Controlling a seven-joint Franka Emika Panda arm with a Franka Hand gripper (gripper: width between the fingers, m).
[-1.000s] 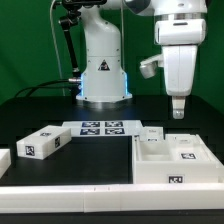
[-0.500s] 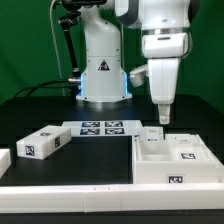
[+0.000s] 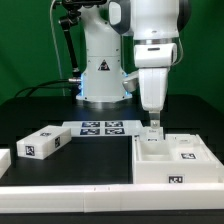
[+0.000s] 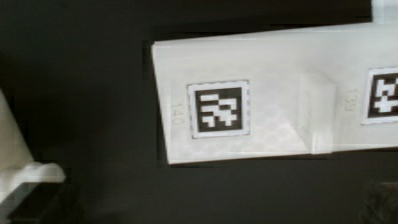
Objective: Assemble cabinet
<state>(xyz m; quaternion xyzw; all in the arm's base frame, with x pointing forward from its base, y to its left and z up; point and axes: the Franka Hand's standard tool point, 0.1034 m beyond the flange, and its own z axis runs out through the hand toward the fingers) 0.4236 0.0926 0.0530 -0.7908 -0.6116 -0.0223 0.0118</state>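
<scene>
The white open-box cabinet shell lies at the exterior view's right, with tags on its front and inside. My gripper hangs just above the shell's far left corner, next to a small white tagged part behind it. Its fingers look narrow from this side but they are open. A white drawer block with tags lies at the left. The wrist view shows a white tagged part close below, with two tags on it. Dark fingertips show at the bottom corners there.
The marker board lies in the middle in front of the robot base. Another white part shows at the left edge. A white rail runs along the table's front. A white edge shows in the wrist view.
The arm has moved toward the exterior view's left and come down, from high above the shell's right side to just over its far left corner. The parts have not moved.
</scene>
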